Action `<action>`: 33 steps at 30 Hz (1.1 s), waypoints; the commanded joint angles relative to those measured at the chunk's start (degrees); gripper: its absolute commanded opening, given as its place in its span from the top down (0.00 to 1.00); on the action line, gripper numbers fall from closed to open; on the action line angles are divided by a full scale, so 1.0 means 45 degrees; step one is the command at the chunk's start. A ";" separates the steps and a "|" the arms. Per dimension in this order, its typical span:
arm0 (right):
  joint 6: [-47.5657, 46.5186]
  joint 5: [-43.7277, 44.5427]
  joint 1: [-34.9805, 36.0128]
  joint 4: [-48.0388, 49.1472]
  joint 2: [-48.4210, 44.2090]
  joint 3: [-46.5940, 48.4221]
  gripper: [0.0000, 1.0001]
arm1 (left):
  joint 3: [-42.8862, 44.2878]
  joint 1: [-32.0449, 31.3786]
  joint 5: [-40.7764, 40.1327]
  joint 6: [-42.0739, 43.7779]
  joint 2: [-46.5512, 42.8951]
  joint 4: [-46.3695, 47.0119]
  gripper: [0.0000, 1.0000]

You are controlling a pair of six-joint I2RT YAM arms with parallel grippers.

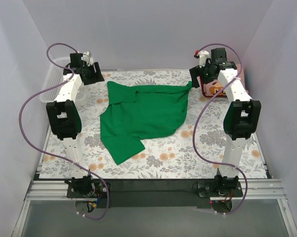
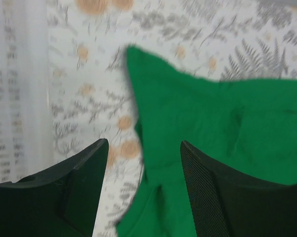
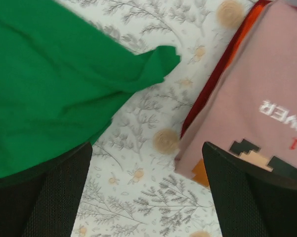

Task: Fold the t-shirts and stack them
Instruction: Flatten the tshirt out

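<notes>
**Top view.** The left pincer and right pincer hover at the far corners of the table, one at each end of the far edge of the green tee. The tee lies mid-table, unfolded and rumpled, with one lobe trailing toward the near left. A pink tee sits behind the right pincer, and a basket stands at the far left. No teal tee is visible.

**Left wrist view.** The left pincer stands open with a clear gap between its fingers and nothing held. A pointed corner of the green tee lies on the table beneath and ahead of it. The basket is a blur to the left.

**Right wrist view.** The right pincer is spread wide and holds nothing. The opposite corner of the green tee tapers to a point on the floral surface. The pink tee lies folded just beside that point but apart from it, graphic side up, with a red-orange edge showing under it.

**Step.** The green tee appears to be in the spreading stage, laid out but not yet folded. The next move probably calls for flattening the rumpled near-left lobe. Both pincers would then close on matching edges, so that a fold comes across square.
</notes>
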 commanded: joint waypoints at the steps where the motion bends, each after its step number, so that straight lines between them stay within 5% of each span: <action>1: -0.0576 -0.1582 -0.0056 -0.0288 -0.2952 -0.1696 0.02 | -0.1261 0.0274 0.1010 0.0853 -0.3134 -0.0424 0.41; 6: -0.1552 -0.2329 0.0548 -0.0502 -0.4846 -0.5110 0.04 | -0.5633 0.0274 0.2589 0.3154 -0.6391 -0.0714 0.41; 11: -0.1906 -0.2681 0.2087 -0.0835 -0.5884 -0.7829 0.28 | -0.8745 0.0196 0.4116 0.5675 -0.8798 -0.2623 0.44; 16: -0.1751 -0.1904 0.3516 -0.0194 -0.6276 -0.9980 0.38 | -1.2491 -0.0310 0.4294 0.8527 -1.1276 -0.3994 0.48; 23: -0.1282 -0.0690 0.4357 0.1098 -0.5886 -1.1583 0.33 | -1.6206 -0.4717 0.2344 0.8767 -1.3624 -0.3062 0.41; 33: -0.0852 -0.0103 0.4807 0.2153 -0.4951 -1.1605 0.16 | -1.7832 -0.7440 -0.0040 0.8433 -1.2885 -0.1185 0.32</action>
